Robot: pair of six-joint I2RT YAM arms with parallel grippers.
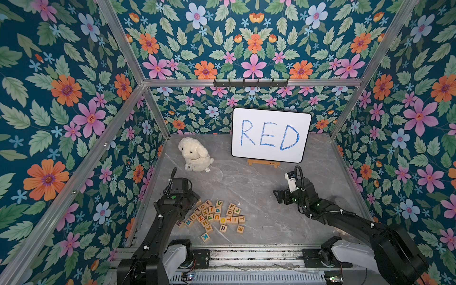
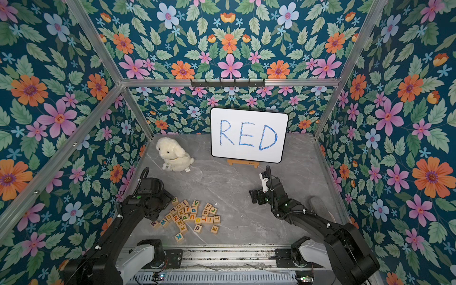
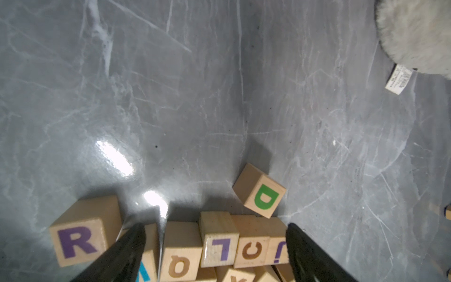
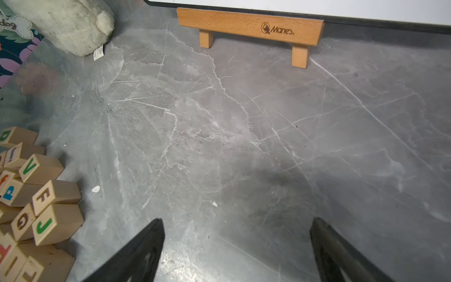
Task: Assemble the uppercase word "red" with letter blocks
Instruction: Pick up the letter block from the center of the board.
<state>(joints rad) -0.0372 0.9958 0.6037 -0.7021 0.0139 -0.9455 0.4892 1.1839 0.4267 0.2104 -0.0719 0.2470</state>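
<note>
Right now my left gripper [image 3: 216, 227] hangs over the pile of letter blocks [image 1: 212, 217], jaws wide and gripping nothing. The purple R block [image 3: 78, 241] sits just outside one finger [image 3: 131, 249]. Blocks lettered O, L and C lie between the jaws, and the green D block [image 3: 262, 195] sits just ahead of the fingertips. The orange E block [image 1: 240, 229] lies at the pile's edge toward the right arm, apart from both grippers. My right gripper [image 4: 238, 221] is wide too, with bare grey tabletop [image 4: 219, 134] between its jaws.
</note>
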